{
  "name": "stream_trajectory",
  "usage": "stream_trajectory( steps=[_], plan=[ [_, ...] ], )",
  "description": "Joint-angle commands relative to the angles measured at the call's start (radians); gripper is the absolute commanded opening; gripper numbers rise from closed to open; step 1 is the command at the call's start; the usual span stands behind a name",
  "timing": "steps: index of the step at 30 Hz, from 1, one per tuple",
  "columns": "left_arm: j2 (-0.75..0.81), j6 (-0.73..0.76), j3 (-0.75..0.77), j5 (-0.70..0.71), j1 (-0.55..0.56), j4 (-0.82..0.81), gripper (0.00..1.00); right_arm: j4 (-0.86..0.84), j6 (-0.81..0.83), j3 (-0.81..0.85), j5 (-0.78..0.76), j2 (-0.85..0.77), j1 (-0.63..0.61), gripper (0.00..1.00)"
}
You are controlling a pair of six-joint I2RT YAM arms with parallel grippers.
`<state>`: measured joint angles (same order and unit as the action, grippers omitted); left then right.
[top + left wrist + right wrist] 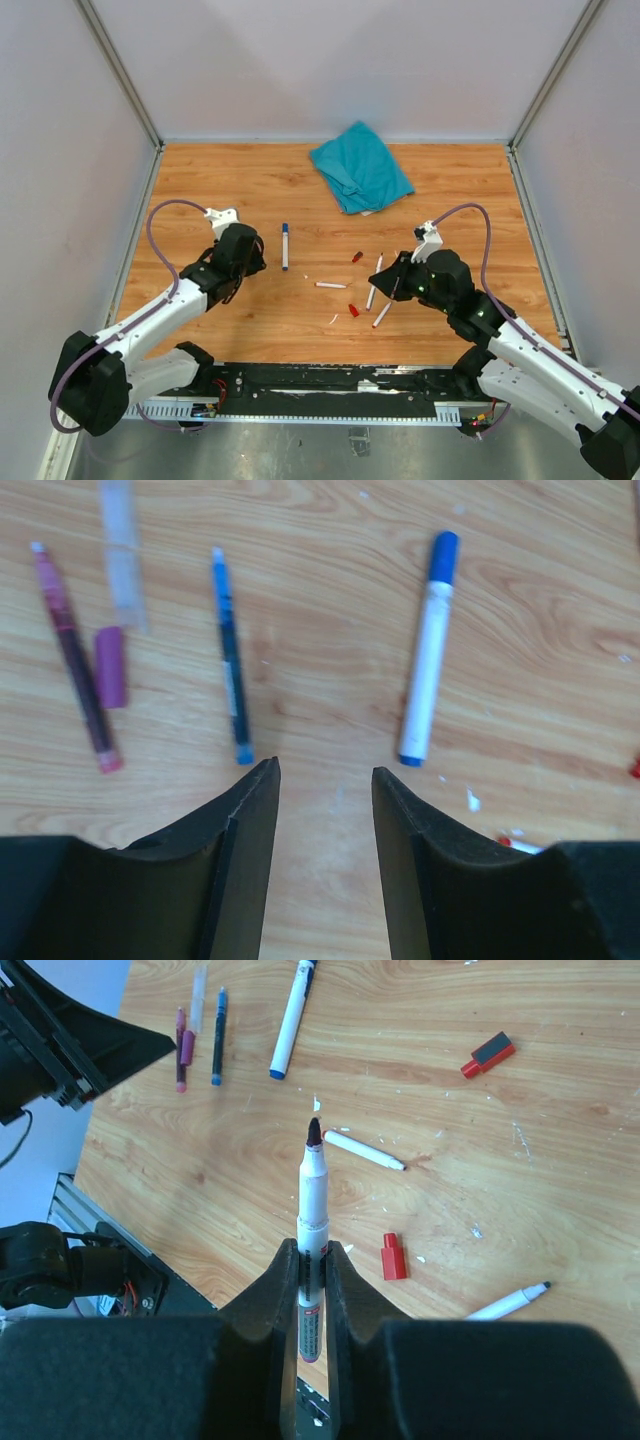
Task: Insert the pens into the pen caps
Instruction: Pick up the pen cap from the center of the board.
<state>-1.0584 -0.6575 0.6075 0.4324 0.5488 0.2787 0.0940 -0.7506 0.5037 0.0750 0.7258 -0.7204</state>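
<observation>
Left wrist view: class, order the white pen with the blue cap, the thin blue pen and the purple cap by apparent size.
Largest: white pen, near the next in length but far thicker.
Then: thin blue pen.
Smallest: purple cap, clearly shortest.

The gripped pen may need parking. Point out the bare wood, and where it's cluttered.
Bare wood: the far-left corner between the left wall and the teal cloth; the far-right corner past the cloth; the near strip between the left arm and the near red cap. Crowded: the middle, from the blue-capped pen to the right arm, strewn with pens and caps.
</observation>
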Motion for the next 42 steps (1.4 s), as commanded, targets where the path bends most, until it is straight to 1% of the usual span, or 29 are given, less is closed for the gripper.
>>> stream_trajectory(
  steps=[1, 4, 10, 16, 24, 31, 36, 42],
  plan=[
    [-0.032, 0.023, -0.011, 0.050, -0.089, 0.028, 0.46, 0.059, 0.044, 0.020, -0.035, -0.013, -0.011, 0.01],
    [-0.059, 0.015, -0.011, 0.100, -0.121, 0.048, 0.46, 0.069, 0.048, 0.022, -0.030, -0.011, -0.011, 0.01],
    [-0.098, 0.047, -0.020, 0.080, -0.207, 0.009, 0.40, 0.078, 0.037, 0.009, -0.025, -0.024, -0.011, 0.01],
    [-0.112, 0.073, -0.014, 0.087, -0.273, -0.003, 0.40, 0.095, 0.039, 0.013, -0.026, -0.031, -0.011, 0.01],
    [-0.229, 0.126, 0.008, -0.006, -0.391, -0.041, 0.39, 0.093, 0.039, 0.014, -0.024, -0.019, -0.010, 0.01],
    [-0.290, 0.165, 0.016, -0.073, -0.411, -0.087, 0.35, 0.093, 0.039, 0.010, -0.023, -0.017, -0.010, 0.01],
    [-0.288, 0.178, 0.031, -0.058, -0.411, -0.082, 0.32, 0.093, 0.039, 0.008, -0.023, -0.016, -0.010, 0.01],
    [-0.268, 0.190, 0.049, -0.016, -0.411, -0.067, 0.34, 0.083, 0.037, 0.006, -0.019, -0.006, -0.011, 0.01]
  ],
)
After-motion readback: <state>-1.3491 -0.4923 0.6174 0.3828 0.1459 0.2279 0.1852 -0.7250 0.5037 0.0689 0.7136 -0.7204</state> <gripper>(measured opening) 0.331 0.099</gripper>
